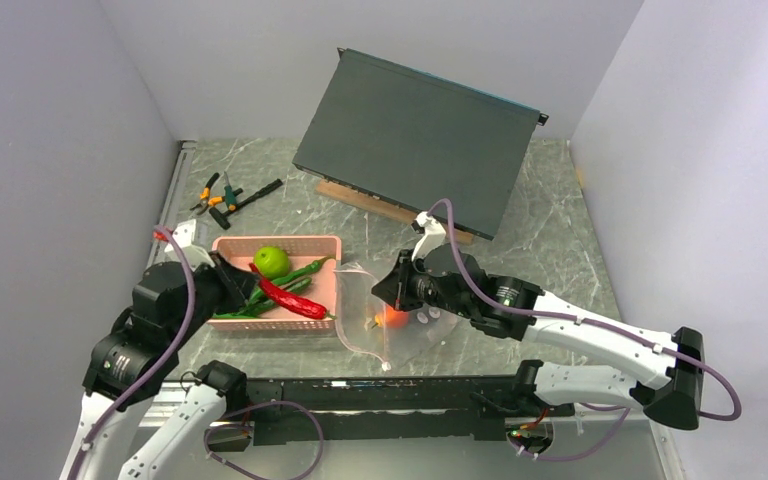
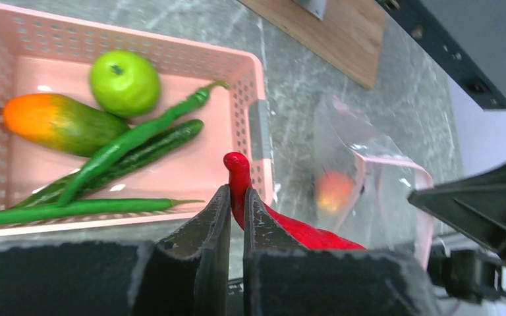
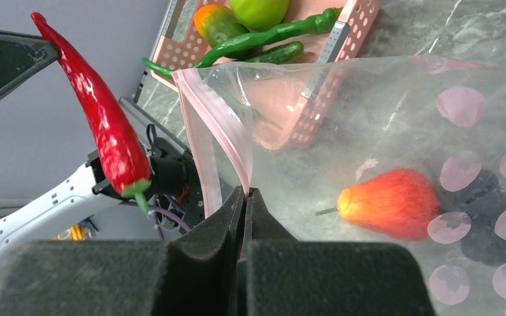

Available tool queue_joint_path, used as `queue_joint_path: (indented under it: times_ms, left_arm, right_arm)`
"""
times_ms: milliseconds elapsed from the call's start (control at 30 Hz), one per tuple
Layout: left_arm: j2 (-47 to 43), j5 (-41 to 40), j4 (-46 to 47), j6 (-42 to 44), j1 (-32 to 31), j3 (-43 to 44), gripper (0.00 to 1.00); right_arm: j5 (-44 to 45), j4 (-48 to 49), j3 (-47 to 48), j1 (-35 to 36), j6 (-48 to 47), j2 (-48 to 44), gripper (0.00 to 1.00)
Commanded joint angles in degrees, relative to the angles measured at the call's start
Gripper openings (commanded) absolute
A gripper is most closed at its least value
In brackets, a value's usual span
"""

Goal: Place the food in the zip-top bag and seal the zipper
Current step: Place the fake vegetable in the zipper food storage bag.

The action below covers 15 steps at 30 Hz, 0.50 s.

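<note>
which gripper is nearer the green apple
Left. The left gripper holds a red chili over the basket, near the green apple; the right gripper pinches the zip-top bag beside the basket.

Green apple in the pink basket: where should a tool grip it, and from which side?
Grip the green apple across its widest middle, coming straight down from above. It is round with no handle to catch, and the pink basket wall and the mango lie close at its sides, so a level approach looks blocked.

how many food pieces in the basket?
5. Apple and mango side by side; light green pepper and dark green cucumber across the middle; thin green pepper along the basket wall. More could hide under them.
</note>
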Motion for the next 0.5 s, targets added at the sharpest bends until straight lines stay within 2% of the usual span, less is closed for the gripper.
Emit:
queue_joint_path:
  times_ms: [0,133,300,367,467]
  left_arm:
    - [3.1,11.7,3.6,1.2,0.1,1.8,0.00]
    - [3.5,13.9,7.8,-1.2,0.0,-0.5,0.00]
    - [5.1,8.3,7.7,-4.0,-2.1,-1.5,0.00]
    - [5.1,4.9,9.1,-4.7,-5.8,-1.8,0.00]
    - [6.5,-5.2,9.5,-6.5,-14.1,-0.5,0.00]
  right_arm:
    - [-0.9,2.6,2.0,-0.2,0.1,0.6,0.00]
    - [-0.6,2.7,2.1,-0.2,0.3,0.6,0.00]
    - [-0.7,2.7,2.8,-0.2,0.6,1.1,0.00]
    - [-0.5,2.6,3.0,-0.2,0.7,1.5,0.00]
    - [-0.5,2.9,3.6,-0.2,1.0,2.1,0.00]
